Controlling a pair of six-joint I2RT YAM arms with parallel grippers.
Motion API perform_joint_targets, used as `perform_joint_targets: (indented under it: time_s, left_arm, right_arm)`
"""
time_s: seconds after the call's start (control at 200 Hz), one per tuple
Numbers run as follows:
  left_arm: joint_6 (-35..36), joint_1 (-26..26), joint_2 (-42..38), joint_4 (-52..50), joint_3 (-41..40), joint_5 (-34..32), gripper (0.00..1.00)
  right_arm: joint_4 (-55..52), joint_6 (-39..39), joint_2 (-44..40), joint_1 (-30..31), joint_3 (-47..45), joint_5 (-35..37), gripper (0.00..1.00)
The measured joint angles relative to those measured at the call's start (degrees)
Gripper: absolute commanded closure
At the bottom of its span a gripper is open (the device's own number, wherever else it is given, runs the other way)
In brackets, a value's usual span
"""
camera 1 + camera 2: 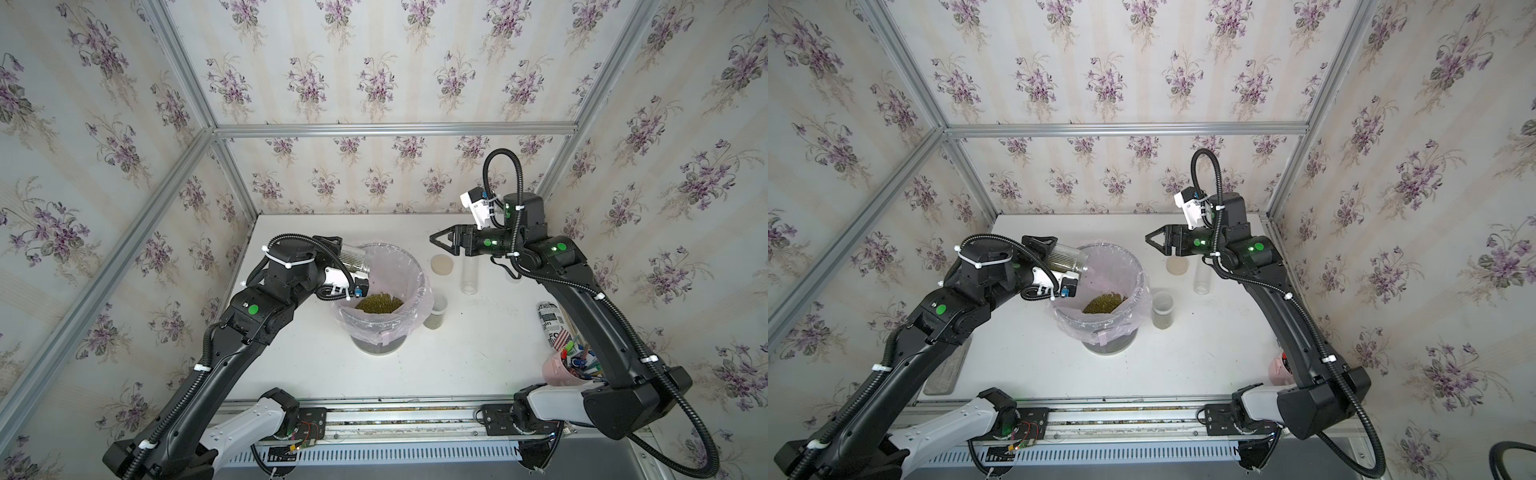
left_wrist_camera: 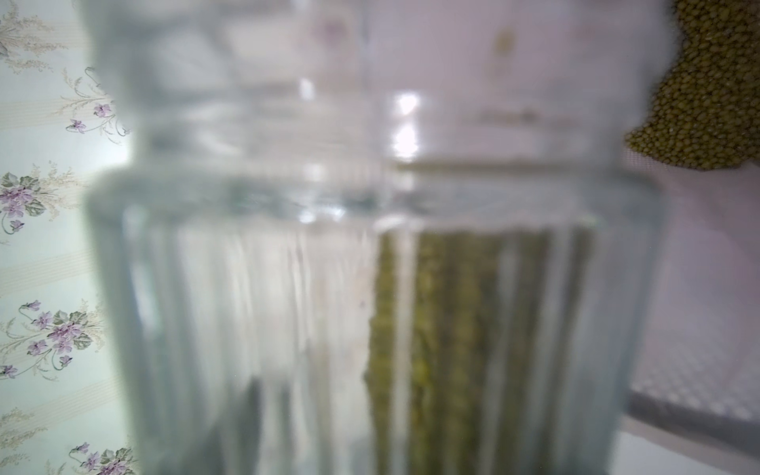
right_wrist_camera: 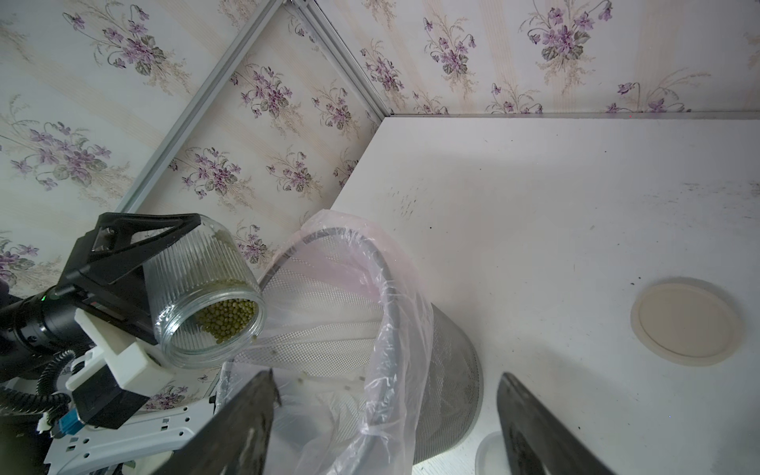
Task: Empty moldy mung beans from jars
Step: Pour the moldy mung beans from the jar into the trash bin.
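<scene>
Right wrist: tilted jar (image 3: 197, 279) over bin (image 3: 448, 370) rim

The walls (image 1: 374, 62) were papered in pale cream stripes with sprigs of purple violets and grey-green leaves, the same pattern on the back and both sides. Silver aluminium frame rails (image 1: 395, 129) ran up the corners and across the back wall. Below lay a white tabletop (image 1: 478, 353), matt and scuffed, flecked with small dark specks in the right wrist view. A slotted grey strip (image 1: 374, 455) edged its near side in both top views. The light was soft and even, the shadows faint
</scene>
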Motion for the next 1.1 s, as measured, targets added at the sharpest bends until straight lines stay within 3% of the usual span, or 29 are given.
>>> perform_joint_targets:
  time_s: [1.099]
  left_arm:
    - [7.65,-1.44,1.68,-0.17,3.61,-6.25,1.0]
  right_arm:
    - [0.48,0.48,-0.17,0.0,-0.52,-0.39,0.19]
